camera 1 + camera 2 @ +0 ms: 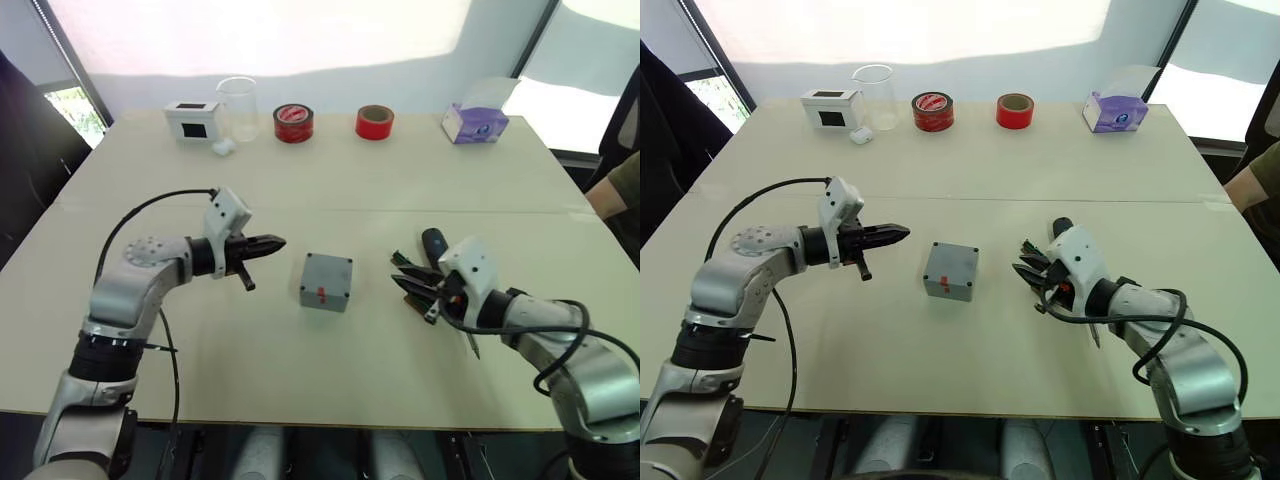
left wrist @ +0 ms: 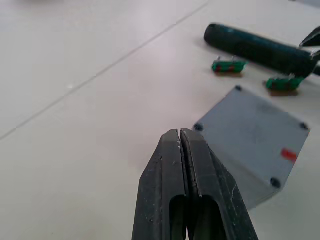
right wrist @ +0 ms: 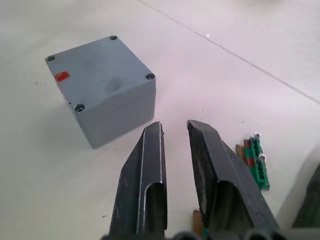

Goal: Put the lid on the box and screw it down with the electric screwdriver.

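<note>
The grey box [image 1: 326, 283] stands mid-table with a small red mark on its side. The lid [image 3: 97, 62] lies flat on top of it, with a dark screw head at each corner. My left gripper [image 1: 272, 242] is shut on nothing and points at the box from its left, a short gap away. To the right of the box, my right gripper [image 1: 397, 270] is open and empty. The black electric screwdriver [image 2: 257, 47] lies on the table just behind the right gripper, partly hidden by it.
Small green pieces [image 2: 228, 65] lie by the screwdriver. Along the far edge stand a white box with a black window [image 1: 192, 119], a clear beaker [image 1: 238, 106], two tape rolls [image 1: 293, 123], and a purple tissue box [image 1: 474, 122]. A person's arm [image 1: 612, 190] shows at the right.
</note>
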Robot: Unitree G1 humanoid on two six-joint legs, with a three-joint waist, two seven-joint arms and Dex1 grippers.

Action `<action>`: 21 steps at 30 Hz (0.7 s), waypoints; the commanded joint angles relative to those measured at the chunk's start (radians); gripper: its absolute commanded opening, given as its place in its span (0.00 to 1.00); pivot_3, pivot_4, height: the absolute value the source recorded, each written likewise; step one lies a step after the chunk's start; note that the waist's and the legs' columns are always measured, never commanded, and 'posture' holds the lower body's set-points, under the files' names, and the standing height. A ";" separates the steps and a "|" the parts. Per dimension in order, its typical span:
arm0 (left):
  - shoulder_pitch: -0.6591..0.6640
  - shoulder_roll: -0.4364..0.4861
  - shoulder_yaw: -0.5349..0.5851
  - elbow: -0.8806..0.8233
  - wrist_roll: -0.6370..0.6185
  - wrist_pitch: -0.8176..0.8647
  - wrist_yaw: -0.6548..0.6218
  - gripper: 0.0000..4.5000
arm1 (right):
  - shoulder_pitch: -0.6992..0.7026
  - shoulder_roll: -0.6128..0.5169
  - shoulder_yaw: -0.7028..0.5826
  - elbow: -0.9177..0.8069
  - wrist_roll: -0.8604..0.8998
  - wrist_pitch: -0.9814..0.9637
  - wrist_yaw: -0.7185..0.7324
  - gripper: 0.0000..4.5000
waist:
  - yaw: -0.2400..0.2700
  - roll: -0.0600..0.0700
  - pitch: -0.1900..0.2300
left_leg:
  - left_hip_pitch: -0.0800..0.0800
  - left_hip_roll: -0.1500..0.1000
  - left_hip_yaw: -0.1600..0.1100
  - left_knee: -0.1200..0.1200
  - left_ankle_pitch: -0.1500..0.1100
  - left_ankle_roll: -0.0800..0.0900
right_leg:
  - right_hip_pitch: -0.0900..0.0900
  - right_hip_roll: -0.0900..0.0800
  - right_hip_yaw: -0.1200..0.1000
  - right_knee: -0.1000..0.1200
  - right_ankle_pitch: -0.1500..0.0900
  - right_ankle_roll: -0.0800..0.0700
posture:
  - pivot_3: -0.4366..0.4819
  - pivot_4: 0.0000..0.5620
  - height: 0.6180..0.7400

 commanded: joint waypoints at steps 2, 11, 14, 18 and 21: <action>-0.088 -0.049 -0.011 -0.090 -0.070 0.024 0.008 0.00 | 0.019 -0.016 -0.117 -0.018 0.073 0.093 -0.048 0.17 | 0.000 0.000 0.000 | 0.000 0.000 0.000 0.000 0.000 0.000 | 0.000 0.000 0.000 0.000 0.000 0.000 | 0.48 0.27 1.00; -0.044 0.004 -0.170 -0.258 -0.088 0.071 -0.086 0.00 | 0.133 -0.099 -0.097 -0.046 0.097 0.107 -0.039 0.79 | -0.006 0.001 0.000 | -0.001 0.001 0.000 0.000 0.000 0.000 | -0.001 0.002 0.001 0.000 0.000 0.000 | 0.48 0.27 1.00; -0.045 0.059 -0.200 -0.280 -0.108 0.081 -0.153 0.00 | 0.137 -0.102 -0.097 -0.047 0.125 0.132 -0.042 0.84 | -0.004 0.001 0.000 | 0.000 0.001 0.000 0.000 0.000 0.000 | -0.001 0.002 0.000 0.000 0.000 -0.001 | 0.48 0.27 1.00; -0.052 0.104 -0.232 -0.298 -0.083 0.058 -0.184 0.00 | 0.124 -0.100 -0.071 -0.013 0.118 0.123 -0.062 0.84 | 0.000 0.001 0.000 | -0.001 0.001 0.000 0.000 0.000 0.000 | 0.000 0.002 0.000 -0.001 -0.001 -0.002 | 0.48 0.27 1.00; -0.057 0.122 -0.243 -0.294 -0.064 0.040 -0.192 0.00 | 0.115 -0.109 -0.052 0.011 0.099 0.100 -0.070 0.68 | -0.002 0.001 0.000 | -0.001 0.001 0.000 0.000 0.000 0.000 | 0.001 0.002 0.000 -0.004 -0.002 -0.003 | 0.48 0.27 1.00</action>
